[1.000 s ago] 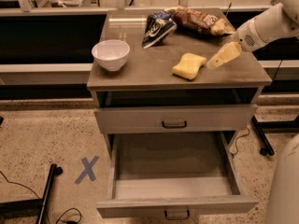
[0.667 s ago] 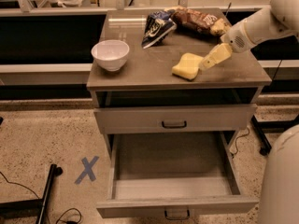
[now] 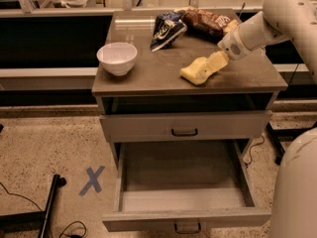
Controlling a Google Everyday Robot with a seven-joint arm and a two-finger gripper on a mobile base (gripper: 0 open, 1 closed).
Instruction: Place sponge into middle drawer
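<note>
A grey cabinet top (image 3: 148, 76) is standing over speckled floor marked with a blue tape X (image 3: 92, 180). A bowl (image 3: 117, 58) is sitting at the left and snack bags (image 3: 166, 29) are lying at the far edge, their print unreadable. The sponge (image 3: 195, 71) is lying right of centre, with the gripper (image 3: 218, 62) touching its right end; whether it is clamping, I cannot tell. The grasp seems to be under way, and next the sponge needs lifting and lowering into the open middle drawer (image 3: 183, 172).
</note>
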